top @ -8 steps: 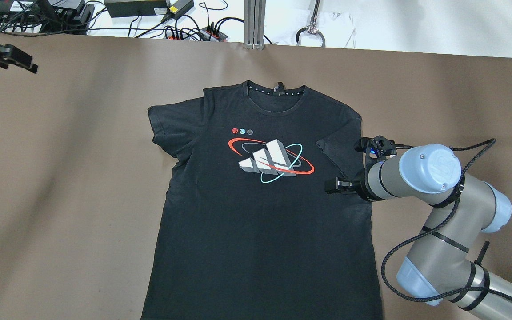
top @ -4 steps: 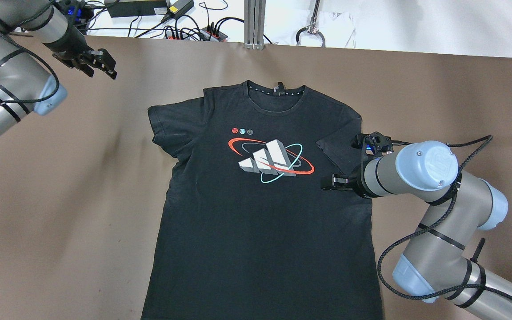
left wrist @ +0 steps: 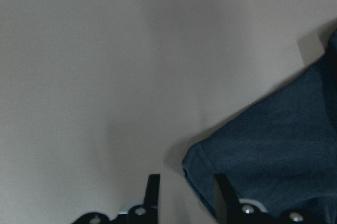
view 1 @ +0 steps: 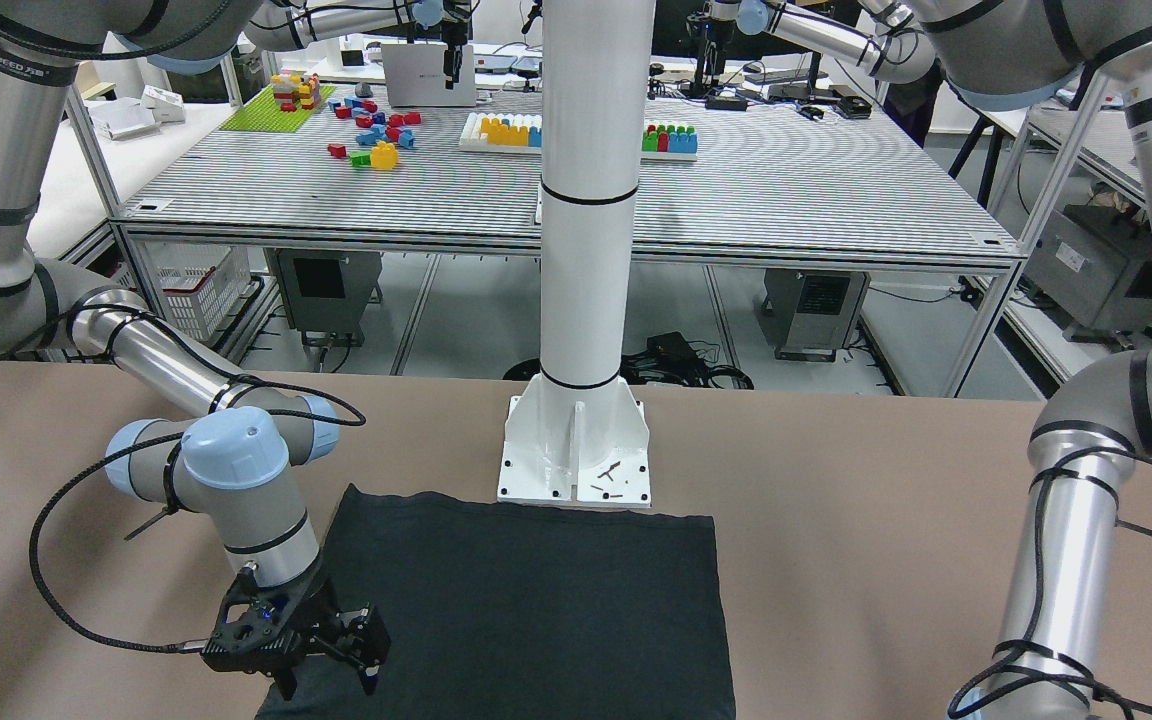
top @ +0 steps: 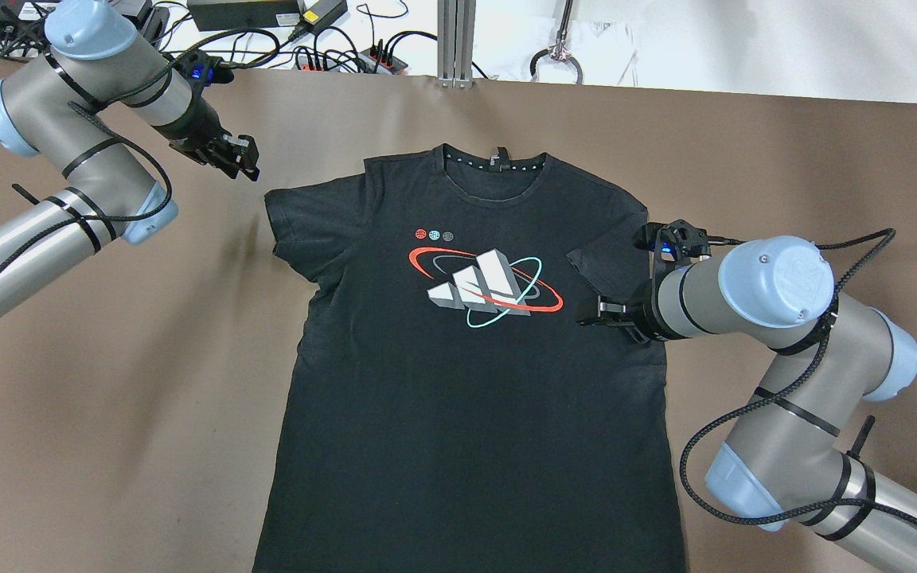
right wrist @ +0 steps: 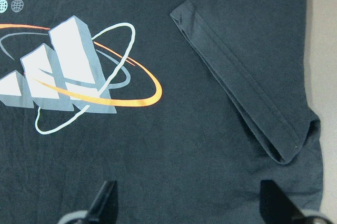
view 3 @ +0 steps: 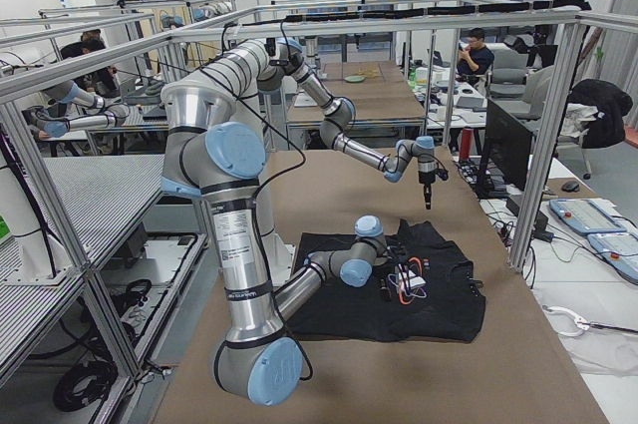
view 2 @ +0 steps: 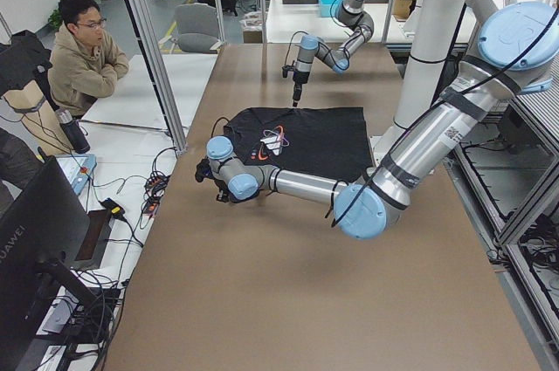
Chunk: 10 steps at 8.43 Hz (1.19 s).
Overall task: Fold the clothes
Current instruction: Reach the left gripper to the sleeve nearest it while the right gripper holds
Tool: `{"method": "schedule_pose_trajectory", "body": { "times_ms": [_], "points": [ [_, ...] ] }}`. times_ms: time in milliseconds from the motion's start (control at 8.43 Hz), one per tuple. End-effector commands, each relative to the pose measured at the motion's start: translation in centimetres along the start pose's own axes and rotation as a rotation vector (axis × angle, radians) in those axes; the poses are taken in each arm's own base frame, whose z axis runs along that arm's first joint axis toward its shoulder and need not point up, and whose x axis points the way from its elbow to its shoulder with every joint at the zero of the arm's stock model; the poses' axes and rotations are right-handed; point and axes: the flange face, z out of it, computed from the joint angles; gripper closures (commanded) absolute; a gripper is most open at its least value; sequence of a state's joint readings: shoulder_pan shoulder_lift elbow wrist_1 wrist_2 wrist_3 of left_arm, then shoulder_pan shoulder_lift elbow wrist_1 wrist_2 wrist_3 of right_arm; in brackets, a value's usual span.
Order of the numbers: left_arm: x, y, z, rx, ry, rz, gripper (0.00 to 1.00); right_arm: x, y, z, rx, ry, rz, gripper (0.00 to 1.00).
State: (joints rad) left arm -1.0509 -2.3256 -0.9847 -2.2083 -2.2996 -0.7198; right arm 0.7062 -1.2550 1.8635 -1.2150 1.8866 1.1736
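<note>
Right jaws released and wide apart, nothing between the fingertips (right wrist: 108, 197). Hover low over the black T-shirt (top: 458, 414), just inside its right edge and just below the right sleeve (top: 610, 267), folded inward onto the chest. Reach there on the right arm (top: 777, 294), in from the near right corner of the overhead view. Left jaws released as well, with a narrower gap between the fingertips (left wrist: 152, 184) and nothing grasped. Hang on the left arm (top: 92, 119) over the bare brown worktop (top: 108, 398), just outside the corner of the left sleeve (top: 299, 223); touching neither cloth nor worktop. As for the T-shirt: lies flat and face up in the middle of the worktop, collar (top: 494, 171) at the far side from the robot, hem just beside the base of the white pillar (view 1: 576, 440). Shows a chest print (top: 486, 286) of three white bars ringed in red and teal, with three small dots above. Left sleeve spread flat to the side, unfolded. Beyond the far edge of the worktop, a tangle of cables and power bricks (top: 331, 48) on a white surface. To the left of the worktop in the left side view, a seated man (view 2: 83, 61) in a beige jacket, arms folded.
</note>
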Motion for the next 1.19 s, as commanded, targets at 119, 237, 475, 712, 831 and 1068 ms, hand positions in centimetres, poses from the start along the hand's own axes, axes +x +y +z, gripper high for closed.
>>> {"method": "schedule_pose_trajectory", "body": {
  "times_ms": [119, 237, 475, 712, 831, 1068],
  "points": [
    [2.2, 0.5, 4.1, 0.002, -0.018, 0.029, 0.60, -0.1, -0.1, -0.4, 0.018, -0.001, 0.001, 0.05],
    [2.0, 0.6, 4.7, 0.006, -0.019, 0.035, 0.60, 0.0, -0.2, -0.2, 0.019, 0.004, 0.002, 0.05],
    [2.0, 0.1, 5.4, 0.009, -0.034, 0.031, 0.61, 0.0, -0.2, -0.4, 0.020, 0.001, 0.001, 0.05],
    [1.9, 0.0, 5.7, 0.003, -0.039, 0.026, 0.62, 0.1, -0.2, -0.3, 0.020, 0.005, 0.002, 0.05],
    [1.8, 0.1, 5.9, 0.000, -0.040, 0.025, 0.64, 0.0, -0.2, -0.3, 0.024, 0.003, 0.001, 0.05],
    [1.8, 0.1, 5.9, 0.000, -0.039, 0.026, 0.77, 0.0, -0.2, -0.5, 0.027, 0.001, 0.001, 0.05]
  ]
}}
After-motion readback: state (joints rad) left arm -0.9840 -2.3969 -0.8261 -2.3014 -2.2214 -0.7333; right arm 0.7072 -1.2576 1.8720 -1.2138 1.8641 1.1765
